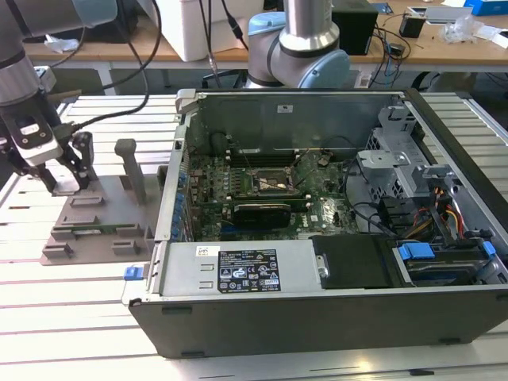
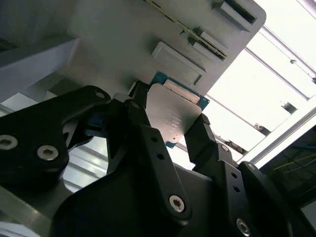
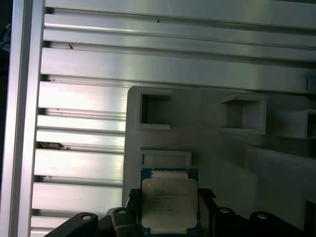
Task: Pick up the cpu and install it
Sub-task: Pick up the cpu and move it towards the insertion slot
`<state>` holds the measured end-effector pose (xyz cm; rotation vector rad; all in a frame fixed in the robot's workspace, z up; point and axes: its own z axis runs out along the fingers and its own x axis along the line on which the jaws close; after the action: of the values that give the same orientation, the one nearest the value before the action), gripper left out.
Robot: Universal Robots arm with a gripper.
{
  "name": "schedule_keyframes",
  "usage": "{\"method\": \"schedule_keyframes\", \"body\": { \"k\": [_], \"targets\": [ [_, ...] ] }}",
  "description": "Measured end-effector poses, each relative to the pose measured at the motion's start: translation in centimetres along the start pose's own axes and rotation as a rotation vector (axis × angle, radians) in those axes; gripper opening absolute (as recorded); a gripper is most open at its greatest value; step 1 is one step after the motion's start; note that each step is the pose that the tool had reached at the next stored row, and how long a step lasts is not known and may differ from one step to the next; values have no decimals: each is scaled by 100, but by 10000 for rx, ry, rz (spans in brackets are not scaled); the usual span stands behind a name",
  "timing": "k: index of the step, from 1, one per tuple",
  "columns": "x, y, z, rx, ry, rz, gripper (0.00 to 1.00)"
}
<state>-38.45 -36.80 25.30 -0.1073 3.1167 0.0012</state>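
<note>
The gripper (image 1: 68, 181) sits low over the grey fixture tray (image 1: 91, 216) at the exterior view's left, its black fingers (image 2: 143, 126) closed against two opposite edges of the cpu (image 3: 169, 200), which lies flat between them, well apart from the motherboard socket (image 1: 274, 184) inside the open computer case (image 1: 317, 317)

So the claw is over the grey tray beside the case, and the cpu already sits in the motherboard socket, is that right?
Not quite: the cpu is held in the claw, over the grey tray beside the case, not in the motherboard socket; both wrist views show it.
</note>
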Motion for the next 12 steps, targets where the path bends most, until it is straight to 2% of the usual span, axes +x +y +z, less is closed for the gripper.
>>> {"method": "schedule_keyframes", "body": {
  "k": [6,12],
  "targets": [
    [-5,6,-175,0,0,0,55],
    [-9,9,-279,0,-1,0,55]
  ]
}}
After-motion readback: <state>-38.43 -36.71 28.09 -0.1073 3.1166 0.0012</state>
